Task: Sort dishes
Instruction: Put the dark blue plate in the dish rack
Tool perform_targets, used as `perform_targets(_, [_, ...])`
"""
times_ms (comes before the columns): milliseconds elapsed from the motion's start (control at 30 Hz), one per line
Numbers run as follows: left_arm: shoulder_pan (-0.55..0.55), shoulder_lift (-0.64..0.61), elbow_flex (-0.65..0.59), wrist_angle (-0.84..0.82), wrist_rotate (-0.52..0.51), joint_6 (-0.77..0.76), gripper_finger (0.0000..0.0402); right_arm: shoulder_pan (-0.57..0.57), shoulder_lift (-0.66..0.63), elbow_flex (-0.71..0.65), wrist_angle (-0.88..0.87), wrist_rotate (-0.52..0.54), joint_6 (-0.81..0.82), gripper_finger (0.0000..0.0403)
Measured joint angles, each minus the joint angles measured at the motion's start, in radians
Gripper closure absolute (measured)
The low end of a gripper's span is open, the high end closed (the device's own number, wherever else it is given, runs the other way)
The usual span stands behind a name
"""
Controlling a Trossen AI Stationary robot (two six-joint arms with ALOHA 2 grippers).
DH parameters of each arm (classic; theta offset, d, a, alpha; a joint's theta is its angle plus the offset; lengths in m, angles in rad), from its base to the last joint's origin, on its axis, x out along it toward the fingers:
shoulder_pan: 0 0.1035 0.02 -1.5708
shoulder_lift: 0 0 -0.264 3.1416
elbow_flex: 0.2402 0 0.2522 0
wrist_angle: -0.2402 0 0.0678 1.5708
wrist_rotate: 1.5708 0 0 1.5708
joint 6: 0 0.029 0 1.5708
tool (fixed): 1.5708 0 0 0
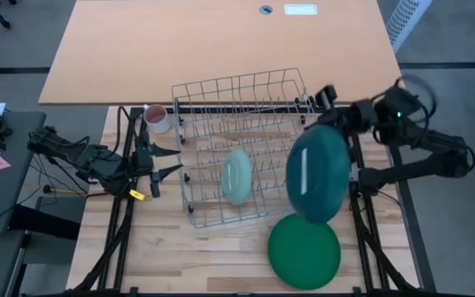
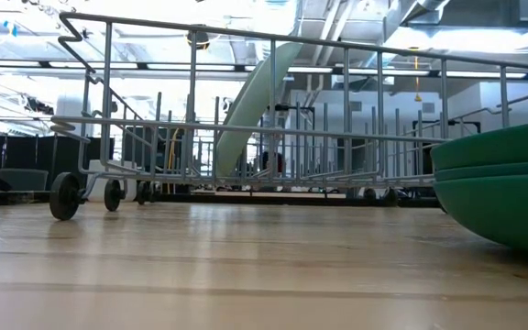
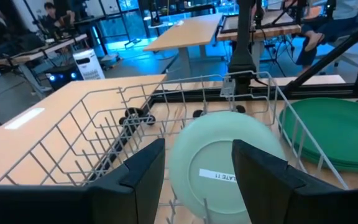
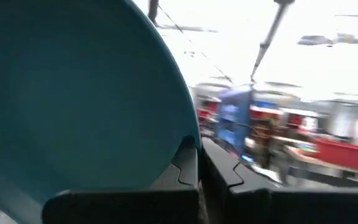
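The right hand (image 1: 330, 124) pinches the teal plate (image 1: 317, 173) by its rim, holding it above the rack's (image 1: 213, 99) right side. The mint plate (image 1: 237, 176) stands inside. The left hand (image 1: 165, 161) waits spread, left of the rack.

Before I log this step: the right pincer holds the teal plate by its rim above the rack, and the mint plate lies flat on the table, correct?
Not quite: the mint plate stands inside the rack, as the high view shows. The right pincer does hold the teal plate.

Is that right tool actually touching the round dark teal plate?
Touching. The right wrist view shows the right tool pinching the round dark teal plate's rim.
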State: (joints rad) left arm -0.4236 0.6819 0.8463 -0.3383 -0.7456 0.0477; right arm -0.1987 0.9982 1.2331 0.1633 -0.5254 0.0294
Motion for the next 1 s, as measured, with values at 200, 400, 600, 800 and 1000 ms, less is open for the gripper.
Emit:
perform_targets(200, [0.000, 0.000, 0.000, 0.028, 0.000, 0.012, 0.0222, -0.137, 0.078, 0.000, 0.141, -0.331, 0.167, 0.0398])
perform_targets(400, [0.000, 0.013, 0.000, 0.047, 0.000, 0.015, 0.0222, -0.150, 0.165, 0.000, 0.225, -0.479, 0.181, 0.0398])
perform_targets(600, [0.000, 0.027, 0.000, 0.046, 0.000, 0.024, 0.0222, -0.105, 0.233, 0.000, 0.314, -0.560, 0.181, 0.0398])
perform_targets(800, [0.000, 0.032, 0.000, 0.043, 0.000, 0.037, 0.0222, -0.052, 0.288, 0.000, 0.382, -0.542, 0.172, 0.0398])
perform_targets(1000, [0.000, 0.032, 0.000, 0.042, 0.000, 0.038, 0.0222, -0.008, 0.300, -0.001, 0.417, -0.415, 0.172, 0.0398])
